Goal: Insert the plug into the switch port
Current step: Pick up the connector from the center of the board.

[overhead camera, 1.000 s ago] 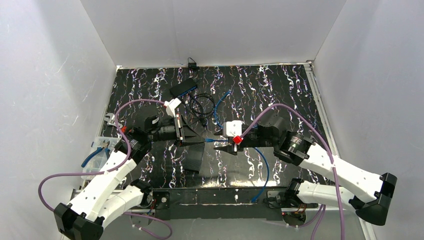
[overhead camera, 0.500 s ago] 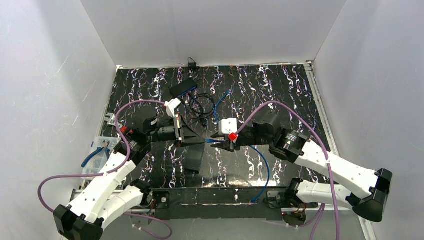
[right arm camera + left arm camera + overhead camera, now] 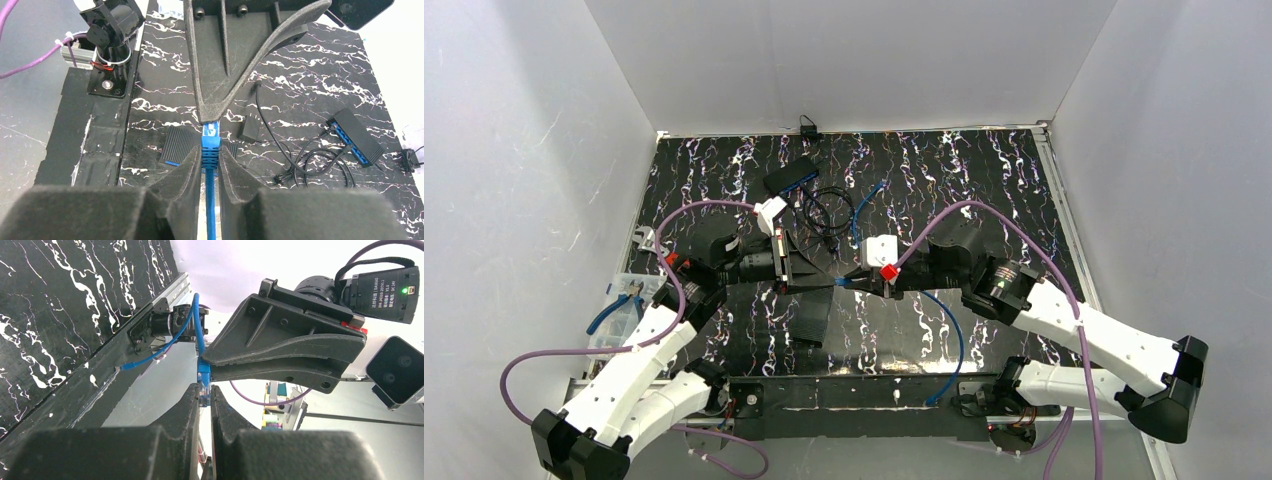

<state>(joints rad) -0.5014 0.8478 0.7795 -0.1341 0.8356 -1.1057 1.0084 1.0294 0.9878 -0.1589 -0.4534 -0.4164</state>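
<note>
A blue cable [image 3: 956, 340] ends in a blue plug [image 3: 845, 282] that hangs in the air between my two grippers. My left gripper [image 3: 204, 395] is shut on the plug's clear tip [image 3: 203, 382]. From the opposite side my right gripper [image 3: 210, 152] pinches the plug's ribbed boot [image 3: 210, 150], its pads touching both sides. The two grippers meet tip to tip over the mat [image 3: 836, 281]. The black switch [image 3: 355, 136], with a row of blue ports, lies far off at the back of the mat [image 3: 789, 172].
A ribbed black box [image 3: 814, 315] lies on the mat just below the grippers. A coil of black wire [image 3: 824, 210] and a small black adapter [image 3: 249, 129] lie beside the switch. Blue-handled pliers [image 3: 619, 305] sit in a clear tray at the left edge.
My right arm has moved left up to the left gripper and its jaws have closed on the plug's boot. The left arm has held still with the plug's tip.
</note>
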